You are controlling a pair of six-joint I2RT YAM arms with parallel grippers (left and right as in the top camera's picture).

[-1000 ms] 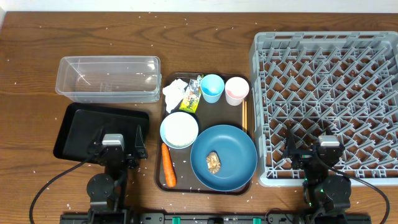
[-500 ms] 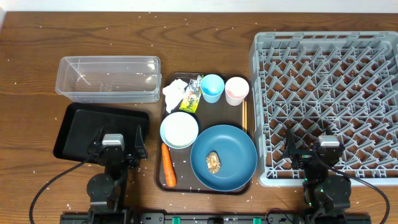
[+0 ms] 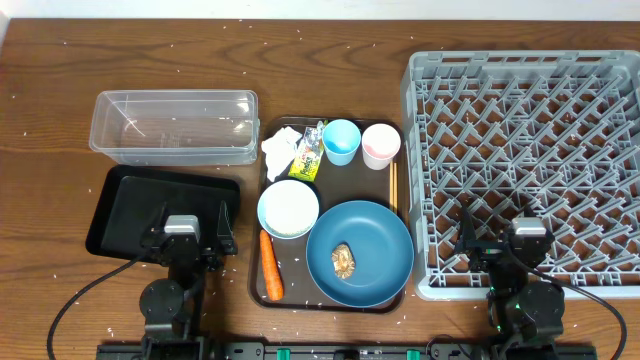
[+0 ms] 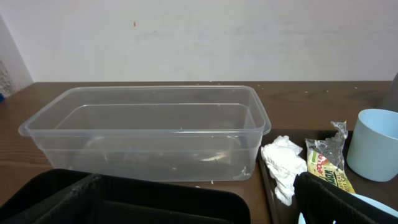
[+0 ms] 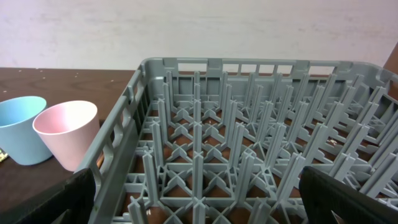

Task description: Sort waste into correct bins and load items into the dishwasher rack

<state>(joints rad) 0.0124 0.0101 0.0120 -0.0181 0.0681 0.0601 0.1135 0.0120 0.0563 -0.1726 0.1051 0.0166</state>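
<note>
I read my left gripper [image 3: 190, 220] and right gripper [image 3: 505, 240] as spread wide, gripping nothing. The clear rectangular plastic tub [image 3: 175, 125], shallow black tray [image 3: 125, 195] and grey pegged plastic crate [image 3: 525, 140] stand empty — the large blue plate [image 3: 380, 235], carrying a small brown lump [image 3: 343, 260], sits on the dark brown serving tray [image 3: 330, 303].

Clear glossy plastic tub [image 4: 149, 134], grey plastic rack [image 5: 249, 155], wooden table [image 3: 60, 60].

Left wrist view's right edge cuts off the light blue cup [image 4: 374, 146].
</note>
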